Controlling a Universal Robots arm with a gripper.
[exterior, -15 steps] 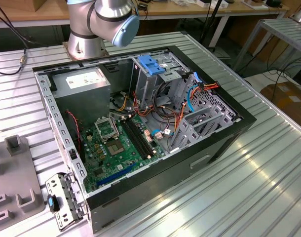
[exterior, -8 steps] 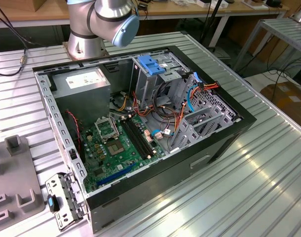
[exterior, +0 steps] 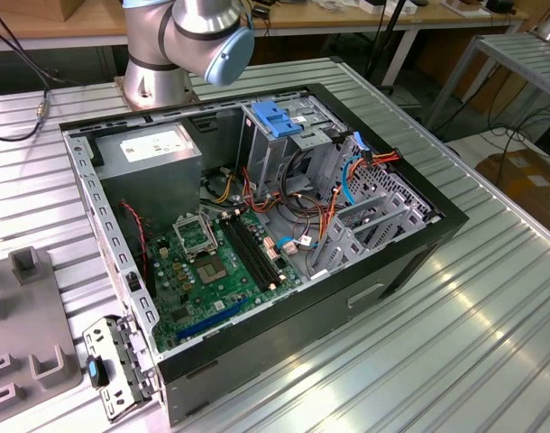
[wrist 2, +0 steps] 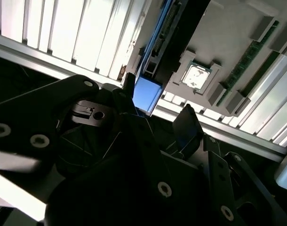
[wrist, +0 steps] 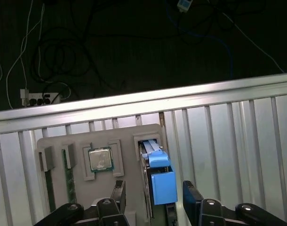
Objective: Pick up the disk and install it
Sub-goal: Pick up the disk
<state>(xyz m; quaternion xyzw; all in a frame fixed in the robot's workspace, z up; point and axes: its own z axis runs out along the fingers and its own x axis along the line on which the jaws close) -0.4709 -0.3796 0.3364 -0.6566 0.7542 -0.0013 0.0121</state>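
My gripper (wrist: 155, 193) part open, holding nothing, fingers (wrist: 193, 200) either side of disk (wrist: 163, 181). Disk stands on edge in slot of grey tray (wrist: 127, 133) on ribbed metal table (wrist: 228, 141). Beyond table edge: dark floor (wrist: 134, 42), loose cables (wrist: 54, 61), power strip (wrist: 37, 99).

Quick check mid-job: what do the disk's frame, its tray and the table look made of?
The disk has a bright blue, evenly matte frame with moulded tabs, probably plastic. The tray is pale grey and dull with raised pockets, likely plastic, though unsure. The table is silvery ribbed slats with strong glare, apparently bare aluminium.
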